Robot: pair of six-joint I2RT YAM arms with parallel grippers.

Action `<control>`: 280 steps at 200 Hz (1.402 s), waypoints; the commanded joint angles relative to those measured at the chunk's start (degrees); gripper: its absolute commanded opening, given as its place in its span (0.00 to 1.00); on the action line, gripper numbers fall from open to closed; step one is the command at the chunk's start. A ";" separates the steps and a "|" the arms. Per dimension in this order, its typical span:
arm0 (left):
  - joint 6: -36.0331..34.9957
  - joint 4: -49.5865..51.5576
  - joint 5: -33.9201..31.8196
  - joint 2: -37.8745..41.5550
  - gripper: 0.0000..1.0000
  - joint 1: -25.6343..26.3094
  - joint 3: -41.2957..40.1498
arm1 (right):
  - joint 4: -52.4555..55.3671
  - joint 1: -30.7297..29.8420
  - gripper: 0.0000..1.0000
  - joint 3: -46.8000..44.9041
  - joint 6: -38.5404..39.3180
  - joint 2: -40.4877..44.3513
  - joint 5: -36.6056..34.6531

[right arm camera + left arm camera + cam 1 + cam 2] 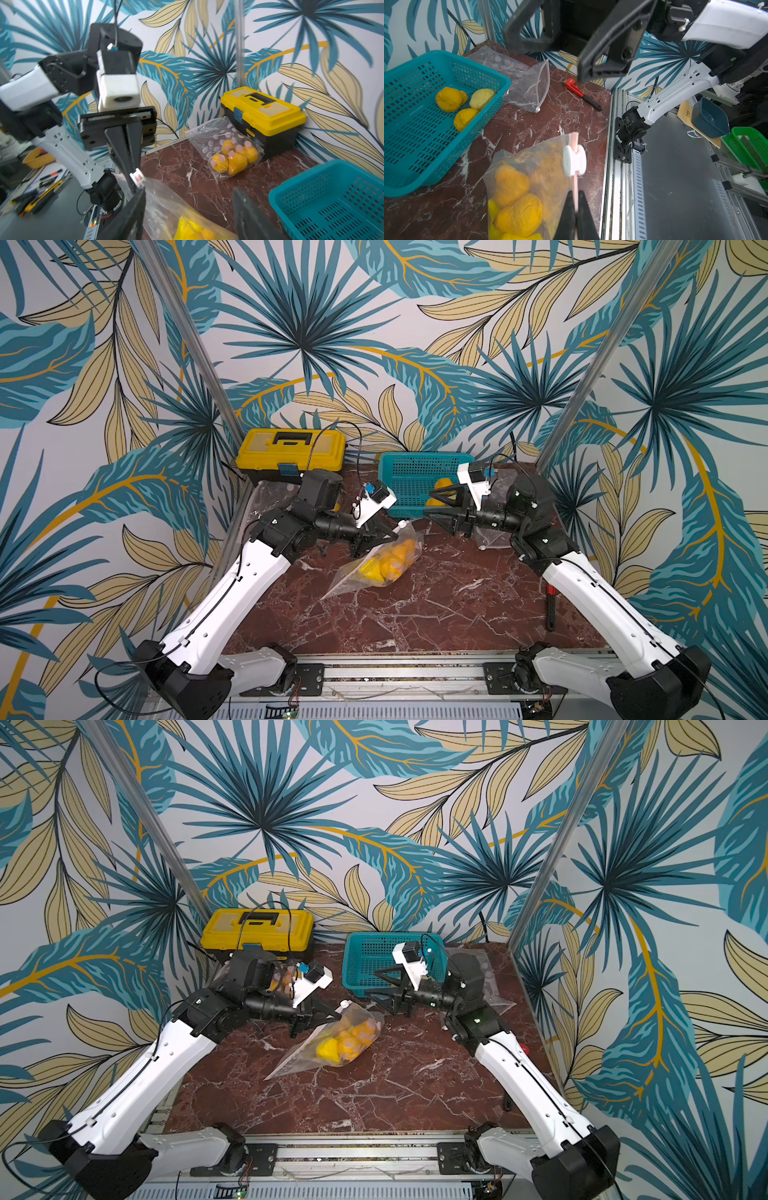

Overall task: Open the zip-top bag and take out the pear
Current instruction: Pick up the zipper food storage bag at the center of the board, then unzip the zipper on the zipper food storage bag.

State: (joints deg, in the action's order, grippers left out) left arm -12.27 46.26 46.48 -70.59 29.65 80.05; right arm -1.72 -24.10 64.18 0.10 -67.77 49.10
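teal basket [411, 479], yellow toolbox [291, 448] and red wrench [581, 94] lie around the zip-top bag [374, 568].

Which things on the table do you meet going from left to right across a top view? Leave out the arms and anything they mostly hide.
yellow toolbox → zip-top bag with pears inside → teal basket → red pipe wrench

Palm-leaf wallpaper [299, 344], red marble tabletop [436, 605]
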 commanded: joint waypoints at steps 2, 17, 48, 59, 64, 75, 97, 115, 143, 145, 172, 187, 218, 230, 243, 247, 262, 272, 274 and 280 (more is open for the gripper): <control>-2.82 0.07 0.28 1.54 0.00 0.15 -1.27 | 7.91 -3.05 0.67 1.91 12.39 -2.40 5.51; -2.93 0.06 0.37 1.92 0.00 0.21 -1.84 | 11.35 -4.56 0.66 2.73 15.67 -3.61 5.27; -3.02 0.06 0.53 2.73 0.00 0.15 -2.85 | 13.02 -6.33 0.57 3.59 17.46 -5.65 2.38; -3.11 0.08 0.50 2.91 0.00 0.15 -3.11 | 13.04 -6.77 0.50 4.06 17.57 -6.21 2.92; -3.11 0.06 0.39 2.99 0.00 0.15 -3.17 | 12.91 -6.96 0.44 4.34 17.59 -6.39 3.36; -3.02 0.10 -0.25 3.14 0.00 0.15 -3.39 | 12.43 -7.27 0.34 4.39 17.50 -6.75 3.88; -2.93 0.06 -2.12 3.26 0.00 0.15 -3.70 | 11.66 -7.58 0.18 4.37 17.21 -6.89 4.15; -2.91 0.01 -3.05 3.35 0.00 0.15 -3.85 | 11.56 -7.76 0.06 4.38 17.13 -6.85 4.35; -2.64 0.06 -4.21 3.00 0.00 0.15 -3.75 | 11.47 -7.97 0.00 4.24 16.78 -6.53 4.84; -2.55 0.06 -4.42 2.93 0.02 0.15 -3.69 | 11.54 -7.98 0.00 4.27 16.84 -6.57 4.97; -1.05 0.04 -7.27 1.62 0.38 0.15 -1.24 | 11.73 -8.23 0.00 4.28 16.70 -6.81 3.95; -0.29 -0.32 -6.85 0.66 0.39 0.40 0.53 | 11.74 -8.29 0.00 4.36 16.69 -7.11 4.15; 1.15 -2.93 -6.48 0.09 0.39 1.11 1.45 | 11.82 -8.64 0.00 4.44 16.51 -7.73 3.88; 1.31 -3.97 -6.16 0.57 0.39 1.11 1.21 | 11.90 -8.76 0.00 4.38 16.55 -7.73 3.71; 1.21 -4.60 -5.08 0.97 0.37 1.16 0.86 | 12.13 -8.77 0.00 4.37 16.71 -7.64 3.55; 1.05 -4.68 -4.74 0.98 0.35 1.19 0.77 | 12.22 -8.77 0.00 4.41 16.82 -7.53 3.56; 0.89 -4.67 -4.49 0.89 0.28 1.20 0.33 | 12.42 -8.75 0.00 4.46 16.86 -7.51 3.46; 0.76 -4.59 -4.23 0.80 0.25 1.22 -0.05 | 12.44 -8.74 0.00 4.42 17.02 -7.47 3.30; 0.72 -4.62 -4.14 0.80 0.24 1.25 -0.13 | 12.48 -8.77 0.00 4.38 16.99 -7.47 3.29; 0.61 -4.60 -3.91 0.80 0.20 1.29 -0.32 | 12.51 -8.76 0.00 4.43 17.02 -7.47 3.21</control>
State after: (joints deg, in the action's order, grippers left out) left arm -11.16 43.16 41.04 -70.50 30.63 79.83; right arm 10.00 -32.51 67.83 16.78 -75.00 52.14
